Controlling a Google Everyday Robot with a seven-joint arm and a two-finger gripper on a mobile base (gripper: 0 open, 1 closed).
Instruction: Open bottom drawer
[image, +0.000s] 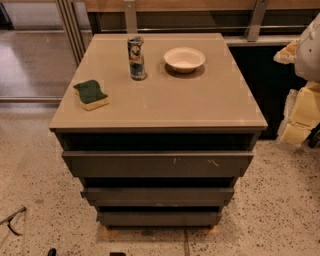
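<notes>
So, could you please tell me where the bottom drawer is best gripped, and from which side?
Likely the top edge of the bottom drawer, near its middle, coming from the front and above: it is a flat slab without a handle, and the gap above it leaves that lip free. The gripper is in view, open, at right.

Floor at 6 o'clock, before the bottom drawer, is unobstructed. A dark gap runs along its top edge. Gripper stands at 3 o'clock, well apart.
</notes>
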